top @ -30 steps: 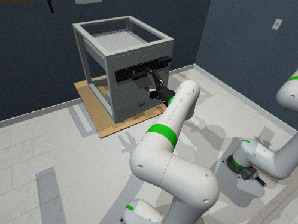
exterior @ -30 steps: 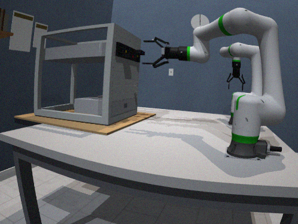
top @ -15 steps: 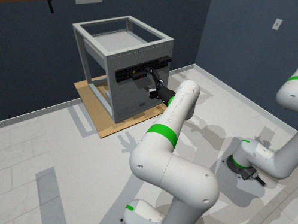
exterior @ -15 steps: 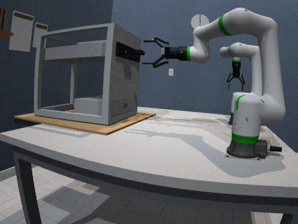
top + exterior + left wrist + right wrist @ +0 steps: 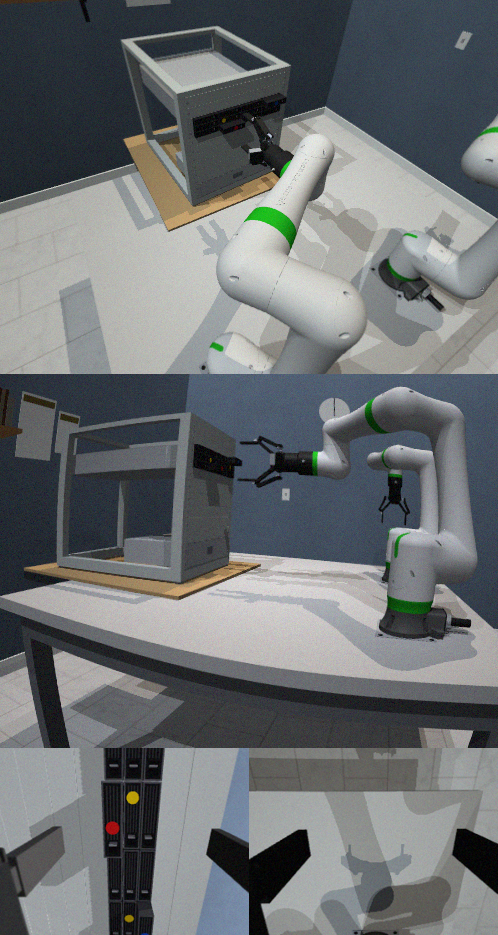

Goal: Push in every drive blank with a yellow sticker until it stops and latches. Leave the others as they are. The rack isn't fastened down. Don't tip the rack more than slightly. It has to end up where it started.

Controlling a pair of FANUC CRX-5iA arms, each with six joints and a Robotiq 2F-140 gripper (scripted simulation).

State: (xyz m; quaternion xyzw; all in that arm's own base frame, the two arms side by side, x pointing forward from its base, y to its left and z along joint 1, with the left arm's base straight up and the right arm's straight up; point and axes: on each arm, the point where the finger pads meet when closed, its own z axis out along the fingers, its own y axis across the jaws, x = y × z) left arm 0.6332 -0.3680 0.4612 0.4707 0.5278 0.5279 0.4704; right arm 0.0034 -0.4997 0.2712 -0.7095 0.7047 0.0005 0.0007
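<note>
Papers (image 5: pixel 36 426) hang on the blue wall at the far left of what I can see, and in front of them the pale grey rack (image 5: pixel 185 145) (image 5: pixel 182 499) stands upright on a thin wooden board (image 5: pixel 162 212) (image 5: pixel 150 586), which lies on the table (image 5: pixel 250 634). Through the rack's open side I can make out a pale box (image 5: pixel 145 550) low down. Across the upper part of the front panel runs a dark bank of drive blanks. Going along it, I come first to a blank with a yellow sticker (image 5: pixel 224 120) (image 5: pixel 210 460) (image 5: pixel 132 797), then its neighbour with a red sticker (image 5: pixel 236 128) (image 5: pixel 222 468) (image 5: pixel 112 827), sitting proud of the ones beside it. Further along is a second yellow sticker (image 5: pixel 129 918), and close by it a blank with a blue sticker (image 5: pixel 276 103) (image 5: pixel 144 933) juts out too. How deep the yellow ones sit, I can't tell for certain. Just in front of the bank, apart from the panel, the left gripper (image 5: pixel 246 132) (image 5: pixel 240 461) (image 5: pixel 135 841) points at the blanks with its fingers spread wide and nothing between them. Past it there's a small wall plate (image 5: pixel 285 494) and a round pale disc (image 5: pixel 334 410) on the wall. Rightmost among the tools, well apart from the rack, the right gripper (image 5: pixel 394 522) (image 5: pixel 381 842) hangs fingers-down over the table, also wide open and empty.
</note>
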